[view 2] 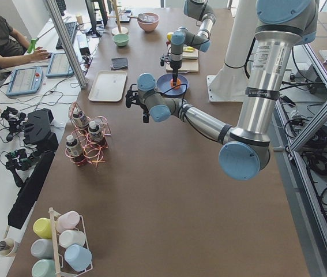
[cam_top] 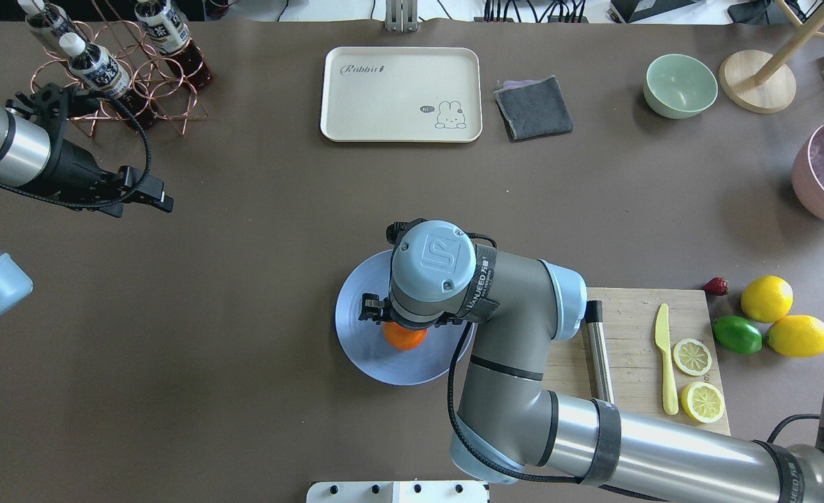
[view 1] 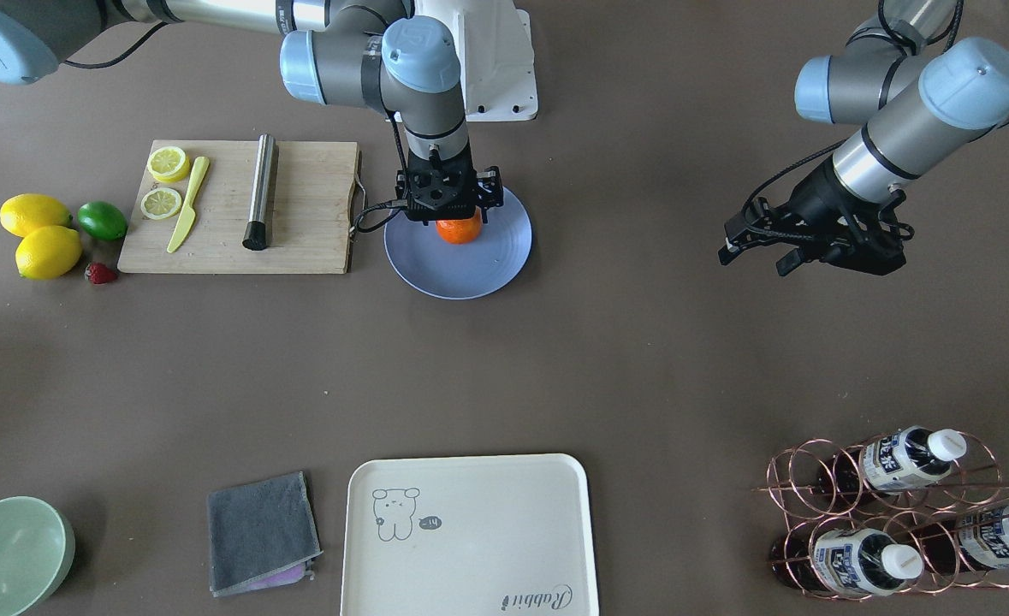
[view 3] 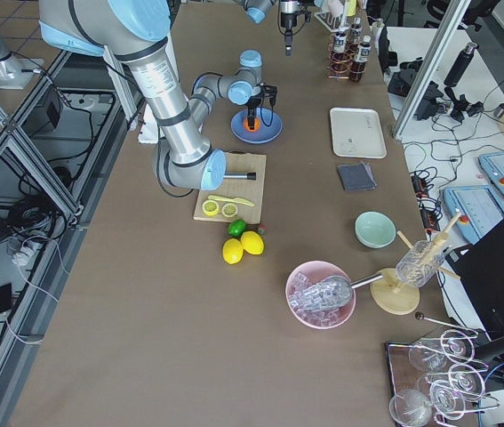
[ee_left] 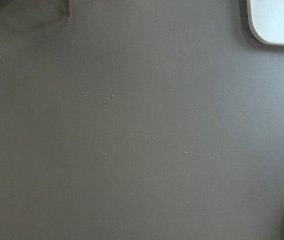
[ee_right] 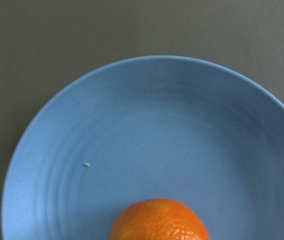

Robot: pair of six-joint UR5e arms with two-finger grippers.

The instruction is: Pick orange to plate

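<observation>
The orange (view 1: 459,231) is over the far half of the periwinkle-blue plate (view 1: 487,265), tucked right under my right gripper (view 1: 457,221), which points straight down and is open over the fruit; its fingers are mostly hidden by the wrist. From overhead the orange (cam_top: 405,337) peeks out below the wrist, over the plate (cam_top: 363,349). The right wrist view shows the orange (ee_right: 159,220) at the bottom edge with the plate (ee_right: 157,125) close beneath. My left gripper (view 1: 755,255) hangs open over bare table, far from the plate.
A wooden cutting board (view 1: 299,248) with lemon slices, a yellow knife and a metal cylinder lies beside the plate. Two lemons (view 1: 35,214), a lime (view 1: 102,220) and a strawberry sit further out. A cream tray (view 1: 470,530), grey cloth, green bowl and bottle rack (view 1: 889,513) line the far edge.
</observation>
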